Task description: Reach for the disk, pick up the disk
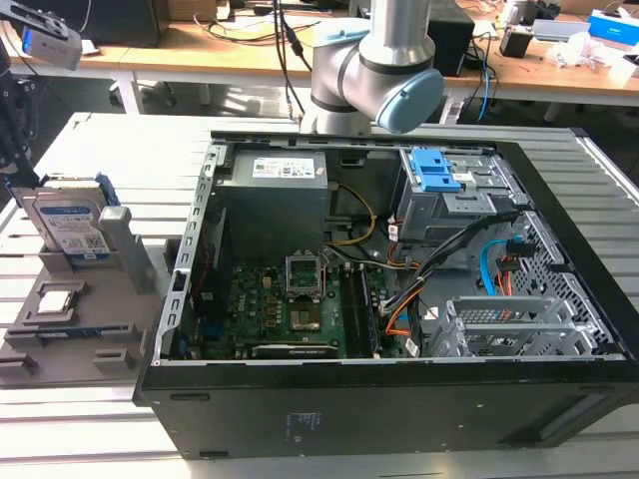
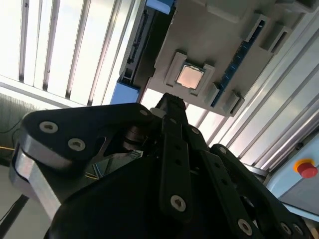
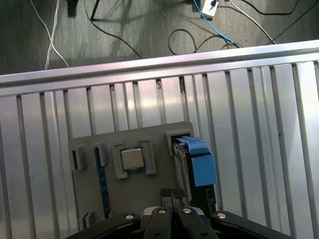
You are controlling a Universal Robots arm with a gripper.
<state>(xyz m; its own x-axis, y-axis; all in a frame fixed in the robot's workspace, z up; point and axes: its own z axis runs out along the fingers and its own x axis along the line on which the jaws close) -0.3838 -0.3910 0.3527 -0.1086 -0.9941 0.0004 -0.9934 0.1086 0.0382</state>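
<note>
— Where is the disk (image 1: 68, 222) found?
— It is stood up on its edge in a slot of the grey holder (image 1: 110, 324), at the exterior view's left. Its white-and-blue label is turned toward that camera. Blue rails are seen on its sides.
— What else is kept in the holder?
— A small square chip (image 1: 57, 299) is laid flat in its own pocket. It is near the disk but apart from it.
— What is the holder set on?
— It is set on the tabletop (image 1: 130, 150) of silver slats, just beside the open computer case (image 1: 399, 299).
— How are the jaws held?
— In the first wrist view the gripper (image 3: 171, 193) is seen above the holder. Its jaws are pressed together, and nothing is held between them. The disk is not touched. Its edge is seen just beside the jaw tips.
— Where is the arm seen?
— The arm (image 1: 374, 60) is seen behind the case in the exterior view.
</note>
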